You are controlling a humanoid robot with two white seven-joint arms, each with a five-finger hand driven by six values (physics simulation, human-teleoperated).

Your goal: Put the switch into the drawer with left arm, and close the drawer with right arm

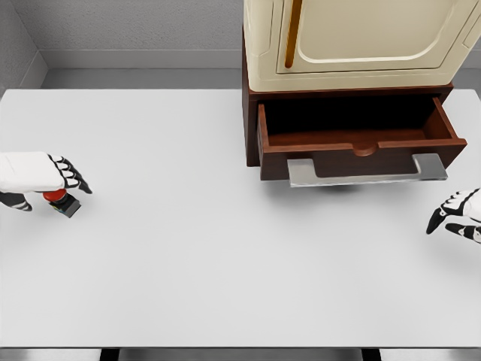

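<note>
The switch (62,201), a red button on a dark grey base, lies on the white table (188,248) at the far left. My left hand (46,186) hovers right over it. Its fingers (73,175) stretch out past the button and the thumb sits on the near side, so the hand is open and covers part of the switch. The brown wooden drawer (361,149) stands pulled out at the upper right, dark inside, with a grey bar handle (368,172) across its front. My right hand (453,214) rests open at the right edge, below and right of the handle.
The drawer belongs to a brown cabinet (251,128) that carries a cream appliance (353,41) with an orange strip. A grey wall runs behind the table, whose near edge lies along the bottom of the view.
</note>
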